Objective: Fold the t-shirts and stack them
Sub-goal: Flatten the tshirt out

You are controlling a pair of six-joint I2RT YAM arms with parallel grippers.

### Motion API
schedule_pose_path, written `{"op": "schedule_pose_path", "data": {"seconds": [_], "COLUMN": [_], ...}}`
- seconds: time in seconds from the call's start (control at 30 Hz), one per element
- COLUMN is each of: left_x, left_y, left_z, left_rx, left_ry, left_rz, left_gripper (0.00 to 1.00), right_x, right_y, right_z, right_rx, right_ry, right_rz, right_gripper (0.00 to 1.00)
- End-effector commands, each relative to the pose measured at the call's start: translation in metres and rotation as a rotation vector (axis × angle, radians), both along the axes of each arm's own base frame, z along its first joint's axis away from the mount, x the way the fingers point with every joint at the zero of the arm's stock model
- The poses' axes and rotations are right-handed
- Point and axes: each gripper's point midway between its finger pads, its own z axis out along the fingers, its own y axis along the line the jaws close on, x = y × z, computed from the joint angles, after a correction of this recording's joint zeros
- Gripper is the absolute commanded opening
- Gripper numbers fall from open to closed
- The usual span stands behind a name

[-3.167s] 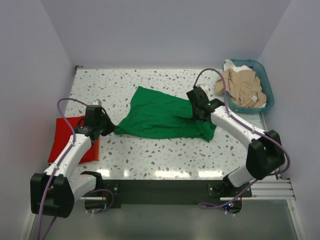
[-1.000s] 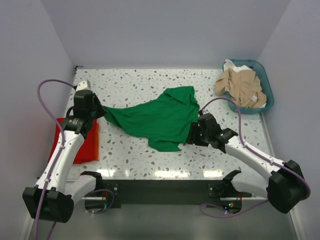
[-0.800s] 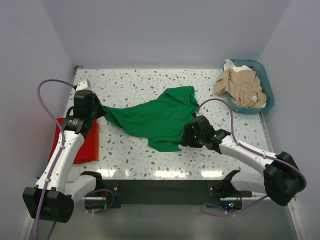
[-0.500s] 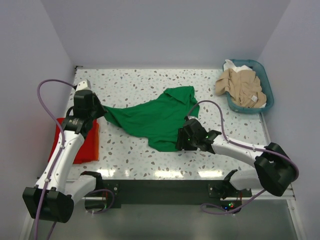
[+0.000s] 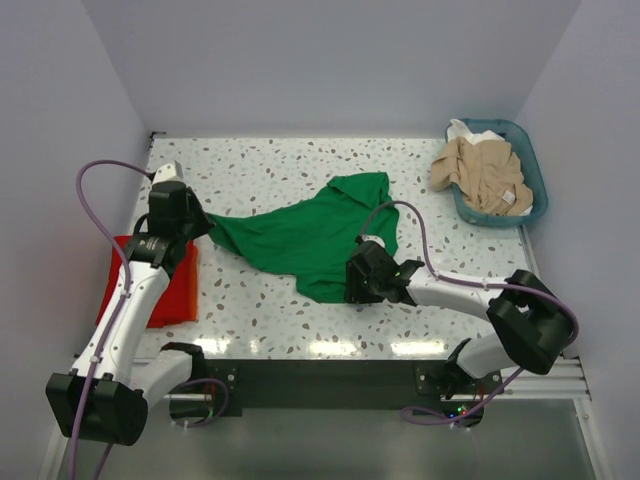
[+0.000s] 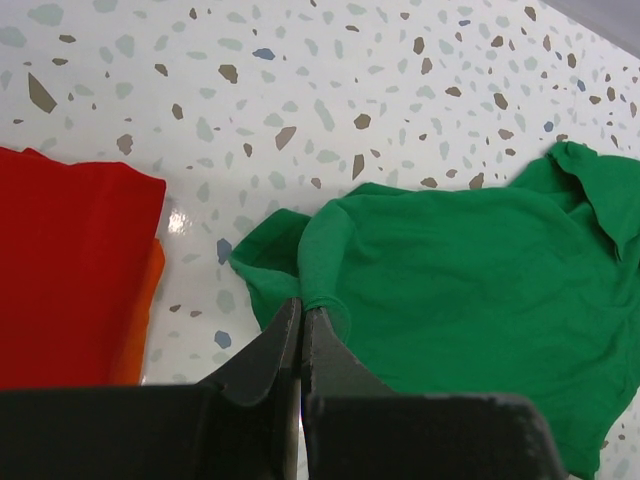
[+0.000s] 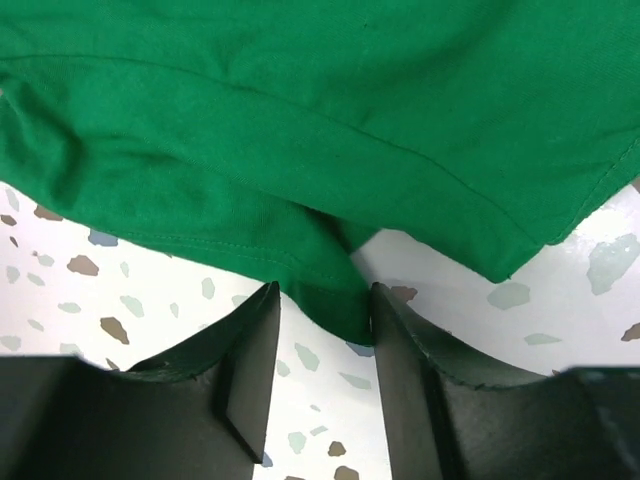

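Nearest you, your right gripper sits low at the near hem of the green t-shirt. Its fingers are parted, with a small fold of the hem lying in the gap, so it straddles the cloth without having a hold on it. To the left and a little farther back, the red t-shirt lies as a flat folded rectangle at the left edge of the table, and that one looks finished. Just beyond its inner edge, your left gripper is pinched tight on a bunched corner of the green t-shirt, drawing that end into a point toward the red one. The green t-shirt itself lies mid-table between your two arms, open and wrinkled, with no clean fold in it yet and its far corner turned over on itself. At the far right corner, the teal basket holds a heap of beige t-shirts with a white t-shirt showing at the back, none of them folded. By my read you're early: two shirts done, the red one on an orange one, the green one only being laid out, and everything in the basket left to do. The stack can't grow until the green t-shirt is flattened, folded and carried over onto the red.
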Motion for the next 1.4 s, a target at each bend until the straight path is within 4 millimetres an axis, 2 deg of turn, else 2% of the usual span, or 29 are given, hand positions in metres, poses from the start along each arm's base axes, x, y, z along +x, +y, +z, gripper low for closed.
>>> {"op": "schedule_pose_path", "data": {"seconds": [0.0,0.03,0.17,0.27,0.3,0.37,0.4,0.43,0.47,0.53,0.57,0.6,0.63,0.67,0.73,0.77,0.8,0.83,0.87,0.9,0.93,0.97,1.03,1.07,1.1,1.17,1.2,1.3,1.37], "left_x": [0.005,0.004,0.001,-0.001,-0.003,-0.005,-0.006,-0.008,-0.01,-0.011,-0.013,-0.013,-0.014,-0.016,-0.02,-0.023,-0.026,-0.028,-0.032,-0.036,-0.039,-0.043,-0.05,-0.053,-0.056,-0.058,-0.057,-0.048,-0.04], "left_y": [0.003,0.003,0.002,0.0,0.0,0.0,0.0,0.0,-0.001,-0.003,-0.004,-0.005,-0.006,-0.006,-0.006,-0.007,-0.008,-0.008,-0.009,-0.011,-0.012,-0.013,-0.015,-0.015,-0.015,-0.015,-0.014,-0.014,-0.012], "left_z": [0.004,0.002,0.0,0.0,0.001,0.006,0.009,0.015,0.017,0.03,0.033,0.046,0.052,0.057,0.081,0.087,0.105,0.114,0.12,0.137,0.144,0.151,0.175,0.182,0.198,0.212,0.225,0.244,0.254], "left_rx": [0.014,0.013,0.01,0.002,-0.001,-0.005,-0.006,-0.009,-0.01,-0.021,-0.023,-0.027,-0.027,-0.024,-0.025,-0.025,-0.031,-0.034,-0.037,-0.045,-0.052,-0.06,-0.074,-0.082,-0.085,-0.095,-0.097,-0.109,-0.111], "left_ry": [-0.037,-0.032,-0.03,-0.031,-0.034,-0.049,-0.057,-0.074,-0.074,-0.102,-0.103,-0.13,-0.138,-0.142,-0.19,-0.198,-0.24,-0.26,-0.268,-0.302,-0.318,-0.328,-0.386,-0.398,-0.435,-0.462,-0.485,-0.517,-0.54], "left_rz": [-0.002,-0.004,-0.009,-0.018,-0.022,-0.021,-0.022,-0.023,-0.024,-0.037,-0.039,-0.049,-0.055,-0.062,-0.069,-0.075,-0.082,-0.086,-0.091,-0.101,-0.105,-0.11,-0.123,-0.122,-0.122,-0.118,-0.113,-0.101,-0.085], "left_gripper": [0.0,0.0,0.0,0.0,0.0,0.0,0.0,0.0,0.0,0.0,0.0,0.0,0.0,0.0,0.0,0.0,0.0,0.0,0.0,0.0,0.0,0.0,0.0,0.0,0.0,0.0,0.0,0.0,0.0], "right_x": [0.019,0.018,0.016,0.016,0.02,0.016,0.022,0.017,0.02,0.015,0.017,0.013,0.01,0.01,0.007,0.005,0.002,0.001,-0.002,-0.004,-0.005,-0.009,-0.012,-0.017,-0.014,-0.016,-0.01,-0.005,0.009], "right_y": [0.012,0.011,0.0,-0.014,-0.017,-0.035,-0.043,-0.056,-0.059,-0.082,-0.089,-0.097,-0.105,-0.11,-0.127,-0.134,-0.139,-0.144,-0.151,-0.155,-0.159,-0.167,-0.175,-0.183,-0.182,-0.191,-0.186,-0.187,-0.179], "right_z": [0.014,0.014,0.017,0.042,0.07,0.093,0.131,0.141,0.17,0.203,0.231,0.241,0.257,0.282,0.307,0.335,0.346,0.359,0.385,0.397,0.409,0.435,0.458,0.481,0.489,0.516,0.523,0.546,0.549], "right_rx": [0.018,0.01,-0.029,-0.04,-0.005,-0.041,-0.005,-0.039,-0.01,-0.026,-0.005,-0.016,-0.002,0.027,0.011,0.043,0.045,0.048,0.082,0.088,0.086,0.124,0.129,0.166,0.159,0.172,0.169,0.165,0.115], "right_ry": [-0.075,-0.073,-0.078,-0.125,-0.187,-0.224,-0.313,-0.322,-0.376,-0.442,-0.496,-0.508,-0.545,-0.587,-0.638,-0.689,-0.704,-0.732,-0.777,-0.797,-0.821,-0.867,-0.917,-0.959,-0.97,-1.032,-1.047,-1.112,-1.13], "right_rz": [-0.021,-0.02,-0.032,-0.054,-0.074,-0.093,-0.13,-0.131,-0.148,-0.179,-0.208,-0.212,-0.219,-0.236,-0.264,-0.29,-0.292,-0.292,-0.314,-0.317,-0.316,-0.34,-0.341,-0.361,-0.366,-0.384,-0.39,-0.406,-0.403], "right_gripper": [0.44,0.41,0.14,0.0,0.0,0.0,0.0,0.0,0.0,0.0,0.0,0.0,0.0,0.0,0.0,0.0,0.0,0.0,0.0,0.0,0.0,0.0,0.0,0.0,0.0,0.0,0.0,0.0,0.0]}}
